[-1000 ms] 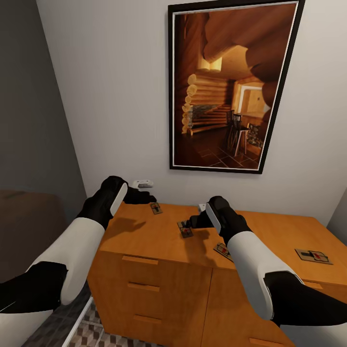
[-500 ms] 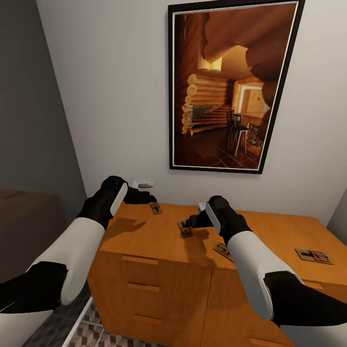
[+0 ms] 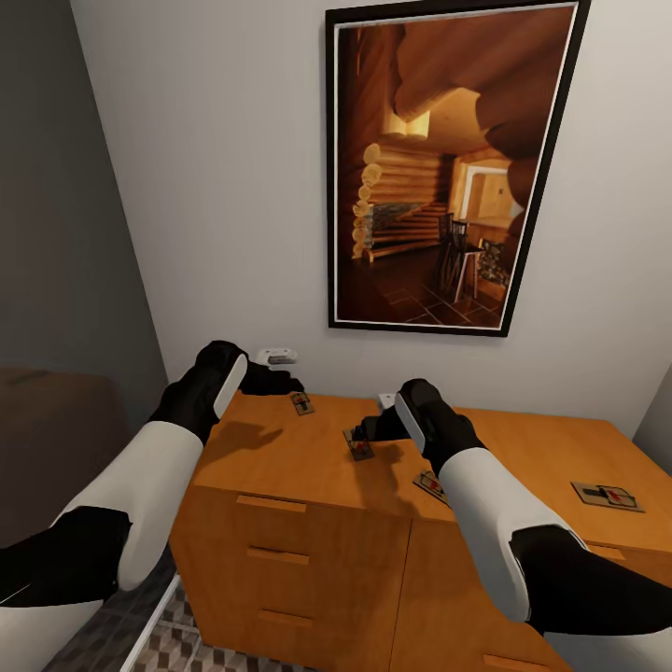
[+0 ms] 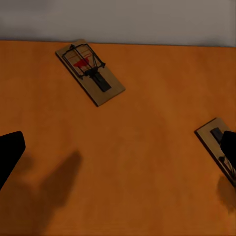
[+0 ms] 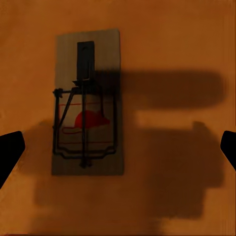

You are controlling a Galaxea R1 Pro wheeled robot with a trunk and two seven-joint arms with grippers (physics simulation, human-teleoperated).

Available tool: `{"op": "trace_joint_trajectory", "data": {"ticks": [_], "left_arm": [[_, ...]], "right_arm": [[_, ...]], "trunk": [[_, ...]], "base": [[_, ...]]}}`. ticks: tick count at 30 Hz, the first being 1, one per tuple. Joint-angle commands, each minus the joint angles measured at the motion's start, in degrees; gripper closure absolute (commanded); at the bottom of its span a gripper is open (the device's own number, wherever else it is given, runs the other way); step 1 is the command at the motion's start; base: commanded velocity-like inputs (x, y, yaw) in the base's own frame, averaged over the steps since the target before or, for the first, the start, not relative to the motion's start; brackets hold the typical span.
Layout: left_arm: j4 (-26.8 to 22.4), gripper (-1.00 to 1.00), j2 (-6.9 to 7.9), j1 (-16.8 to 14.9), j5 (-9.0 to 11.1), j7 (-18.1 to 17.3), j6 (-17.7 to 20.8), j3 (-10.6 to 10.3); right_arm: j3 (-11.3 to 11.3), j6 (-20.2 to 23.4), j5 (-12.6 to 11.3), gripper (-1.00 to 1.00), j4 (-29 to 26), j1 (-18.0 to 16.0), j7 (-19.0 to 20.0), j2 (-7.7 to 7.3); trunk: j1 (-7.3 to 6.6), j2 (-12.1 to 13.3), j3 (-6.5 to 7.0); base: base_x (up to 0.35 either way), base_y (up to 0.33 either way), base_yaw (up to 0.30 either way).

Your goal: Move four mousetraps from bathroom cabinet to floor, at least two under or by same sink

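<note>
On the cabinet [image 3: 308,467] top lie four mousetraps [image 3: 301,403]. The left gripper [image 3: 280,383] hangs near the back one, the right gripper [image 3: 369,431] over another [image 5: 88,103], both open-jawed.

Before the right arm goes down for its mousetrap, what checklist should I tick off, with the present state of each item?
1. Four mousetraps on the cabinet top: ok; back-left, middle, front, far-right.
2. Right gripper open: ok, fingertips far apart.
3. Middle trap centred between the right fingers: not ok, it lies off to one side.
4. Left gripper open: ok.
5. Back-left trap between the left fingers: not ok, it lies ahead of them.
6. Traps lying flat, unstacked: ok.
</note>
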Motion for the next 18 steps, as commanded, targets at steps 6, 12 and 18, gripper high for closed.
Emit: {"op": "trace_joint_trajectory", "data": {"ticks": [6,12,18], "left_arm": [[-0.04,-1.0,0.01,-0.04,0.55,0.34,0.25,-0.1],[-0.04,-1.0,0.01,-0.04,0.59,0.34,0.2,-0.1],[-0.04,-1.0,0.01,-0.04,0.63,0.34,0.19,-0.1]], "right_arm": [[4.73,0.36,-2.2,-1.0,-1.5,-0.07,2.71,0.0],[6.77,0.59,-6.07,-1.0,-2.35,-0.07,3.26,0.0],[7.03,0.58,-6.54,-1.0,-2.44,-0.1,3.26,0.0]], "trunk": [[0.0,-0.04,-0.07],[0.0,-0.04,-0.07],[0.0,-0.04,-0.07]], "base": [[0.0,0.0,0.0],[0.0,0.0,0.0],[0.0,0.0,0.0]]}}
